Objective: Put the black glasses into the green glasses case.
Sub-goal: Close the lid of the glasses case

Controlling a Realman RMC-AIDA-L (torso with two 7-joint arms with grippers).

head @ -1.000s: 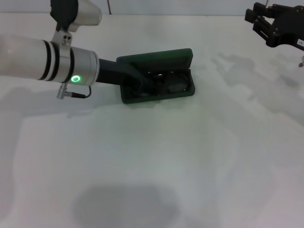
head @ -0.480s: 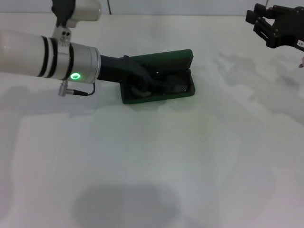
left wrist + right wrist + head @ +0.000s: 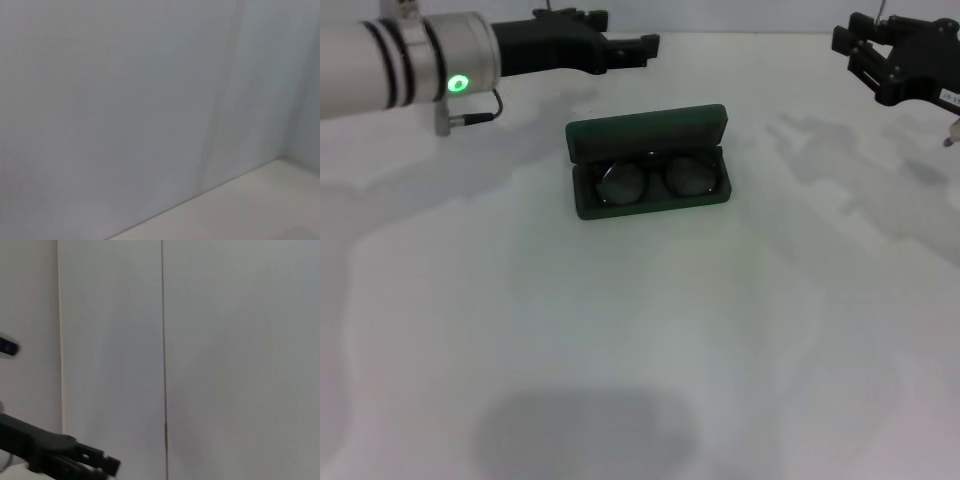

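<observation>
The green glasses case [image 3: 645, 128] lies open on the white table, its lid standing up at the back. The black glasses [image 3: 623, 184] lie folded inside the case's lower half, both lenses showing. My left gripper [image 3: 631, 30] is open and empty. It hangs above the table behind and to the left of the case, clear of it. A black gripper part [image 3: 55, 454] that shows in the right wrist view looks like this left gripper, farther off. My right gripper [image 3: 868, 48] is parked partly open at the far right, well away from the case.
The white table [image 3: 650, 340] carries only the case. A pale wall fills both wrist views, with the table's edge low in the left wrist view [image 3: 260, 200].
My left gripper has let go of the glasses, lifted out of the case and drawn back up and to the left. The glasses stay in the case. The right arm has not moved.
</observation>
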